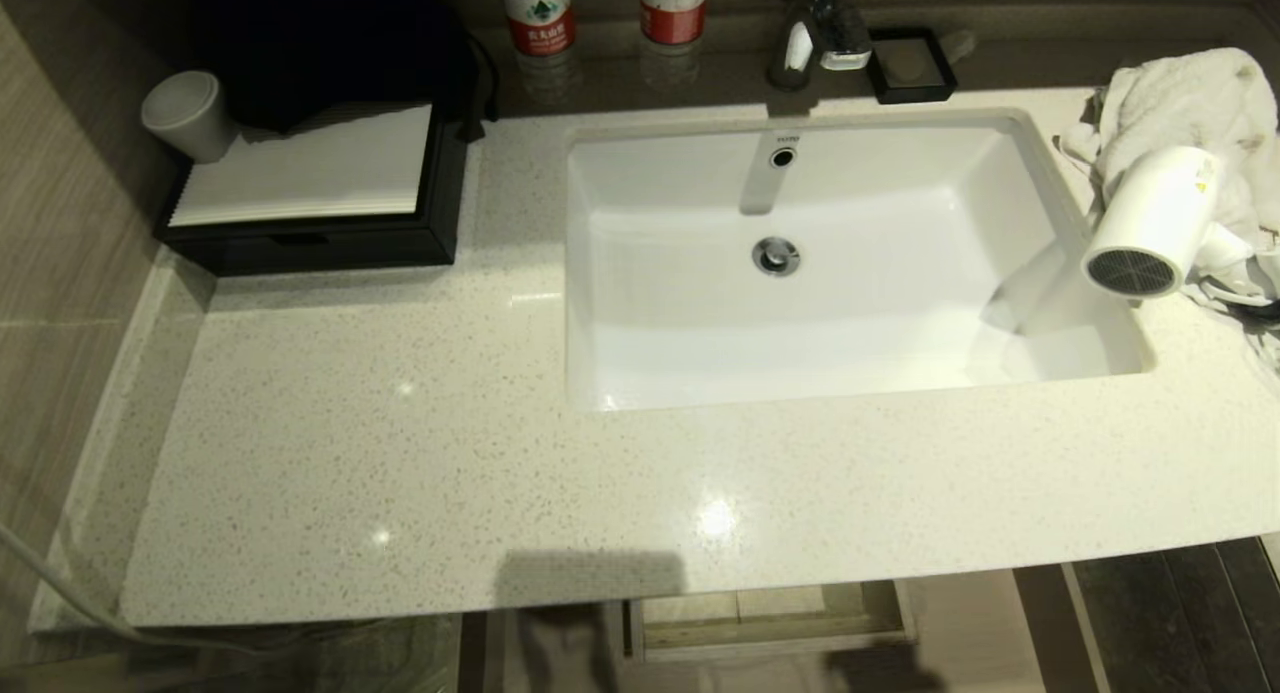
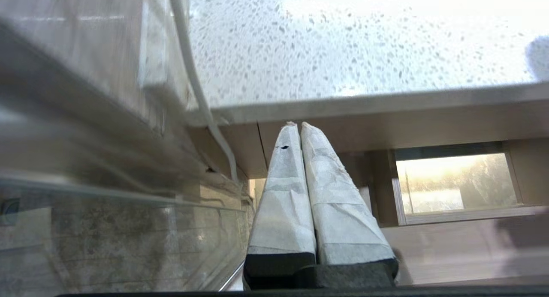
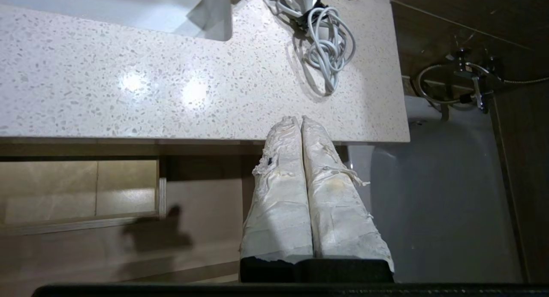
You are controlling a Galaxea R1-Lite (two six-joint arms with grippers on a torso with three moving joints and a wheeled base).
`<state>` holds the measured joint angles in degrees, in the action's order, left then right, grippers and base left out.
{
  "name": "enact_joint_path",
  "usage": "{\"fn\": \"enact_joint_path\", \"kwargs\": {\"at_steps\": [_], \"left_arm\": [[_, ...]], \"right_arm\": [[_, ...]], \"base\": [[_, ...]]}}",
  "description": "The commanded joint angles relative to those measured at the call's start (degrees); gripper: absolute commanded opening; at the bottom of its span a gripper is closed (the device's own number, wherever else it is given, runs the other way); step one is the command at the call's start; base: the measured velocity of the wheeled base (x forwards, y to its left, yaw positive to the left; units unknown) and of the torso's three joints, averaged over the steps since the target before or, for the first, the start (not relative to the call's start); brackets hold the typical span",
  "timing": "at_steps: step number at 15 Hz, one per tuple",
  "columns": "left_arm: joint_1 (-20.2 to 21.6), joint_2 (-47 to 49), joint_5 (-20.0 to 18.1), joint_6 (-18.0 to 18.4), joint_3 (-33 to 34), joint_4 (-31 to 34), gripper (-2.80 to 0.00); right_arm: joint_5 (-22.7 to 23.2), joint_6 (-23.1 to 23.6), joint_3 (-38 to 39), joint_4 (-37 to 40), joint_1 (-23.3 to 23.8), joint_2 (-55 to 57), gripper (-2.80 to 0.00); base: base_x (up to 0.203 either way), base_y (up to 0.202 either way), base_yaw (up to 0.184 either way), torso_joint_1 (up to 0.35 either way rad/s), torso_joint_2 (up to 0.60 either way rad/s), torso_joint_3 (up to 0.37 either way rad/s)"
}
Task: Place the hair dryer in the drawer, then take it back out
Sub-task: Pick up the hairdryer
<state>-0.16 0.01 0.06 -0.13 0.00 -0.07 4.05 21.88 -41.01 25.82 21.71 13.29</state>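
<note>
Two grippers hang below the front edge of the speckled stone bench (image 1: 400, 453), each with its tape-wrapped jaws pressed together and gripping nothing. Left gripper (image 2: 299, 124): held under the bench's lip, beside a thin white cable (image 2: 193, 82) that runs down the wall. Right gripper (image 3: 299, 119): tips level with the bench's front edge, near its right-hand corner and above a grey bathtub (image 3: 441, 194). Hair dryer (image 1: 1152, 223): white, lying at the right end of the bench with its round grey grille overhanging the corner of the rectangular white sink (image 1: 800, 273) and its body resting against a crumpled white towel (image 1: 1190, 98). Its bundled white cord (image 3: 328, 40) lies coiled on the bench in front of it, close to the right gripper. Drawer (image 1: 765, 623): pulled out beneath the bench front, light wood, with the boxed cut-out at its back visible and nothing seen inside. At the bench's rear left stands a black tray (image 1: 310, 243) carrying a white folded cloth (image 1: 310, 168) and a grey cup (image 1: 185, 113); two water bottles (image 1: 537, 13) and a chrome faucet (image 1: 815, 28) line the back ledge.
</note>
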Motion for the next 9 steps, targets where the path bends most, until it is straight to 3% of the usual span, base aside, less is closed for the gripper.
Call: {"fn": "enact_joint_path", "kwargs": {"at_steps": [1, 7, 9], "left_arm": [[-0.02, -0.01, 0.02, -0.02, 0.07, -0.01, -2.8], [-0.02, -0.01, 0.02, 0.04, 0.09, -0.01, -2.8], [-0.02, -0.01, 0.02, 0.01, 0.09, -0.01, -2.8]], "right_arm": [[0.04, 0.18, -0.72, 0.51, -0.07, 2.14, -2.8], [-0.7, 0.31, -11.62, 2.11, -0.01, 17.6, -2.8], [-2.89, 3.46, -16.02, 1.95, 0.49, 23.66, -2.8]], "base": [[0.0, 0.0, 0.0, 0.217, -0.21, -0.003], [0.0, 0.0, 0.0, 0.033, -0.04, 0.001], [0.0, 0.0, 0.0, 0.0, 0.0, 0.0]]}}
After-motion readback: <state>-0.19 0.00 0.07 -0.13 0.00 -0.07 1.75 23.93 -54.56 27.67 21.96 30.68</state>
